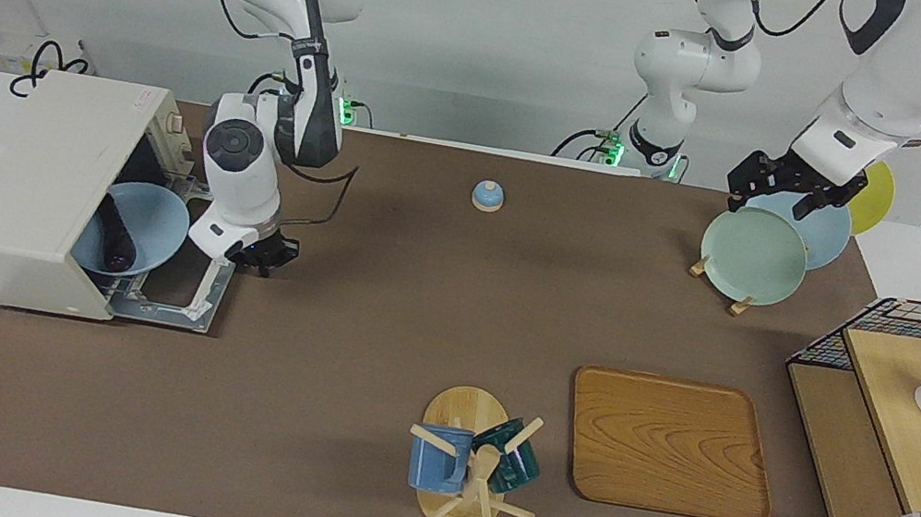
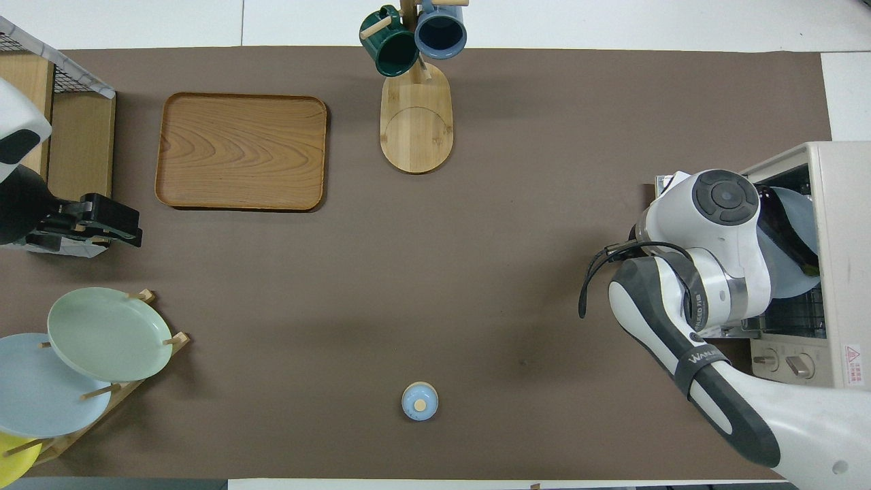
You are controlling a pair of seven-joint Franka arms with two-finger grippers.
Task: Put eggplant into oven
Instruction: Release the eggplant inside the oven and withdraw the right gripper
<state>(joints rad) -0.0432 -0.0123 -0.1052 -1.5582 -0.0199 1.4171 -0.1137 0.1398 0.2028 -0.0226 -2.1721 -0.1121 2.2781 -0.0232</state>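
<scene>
Facing view shows the eggplant [image 1: 116, 236] lying on a light blue plate [image 1: 156, 231] that sits in the mouth of the off-white toaster oven [image 1: 30, 177], the plate partly under the oven's roof and partly out over the dropped-down door [image 1: 180, 286]. The eggplant's long axis runs roughly along the oven's front opening, one end toward the robots, the other end away from them; which end carries the stem I cannot tell. The right gripper [image 1: 265, 252] hangs just beside the plate's rim, over the edge of the open door; whether its fingers are apart or together cannot be read, and nothing appears to be held in them. I judge the placing step nearly finished: the eggplant is in the oven opening, though the plate does not look fully seated on the rack. The next move probably calls for swinging the oven door up toward shut without catching the rim. The left gripper [image 1: 795, 188] waits beside the plate rack [image 1: 735, 295], its fingers apart and empty.
</scene>
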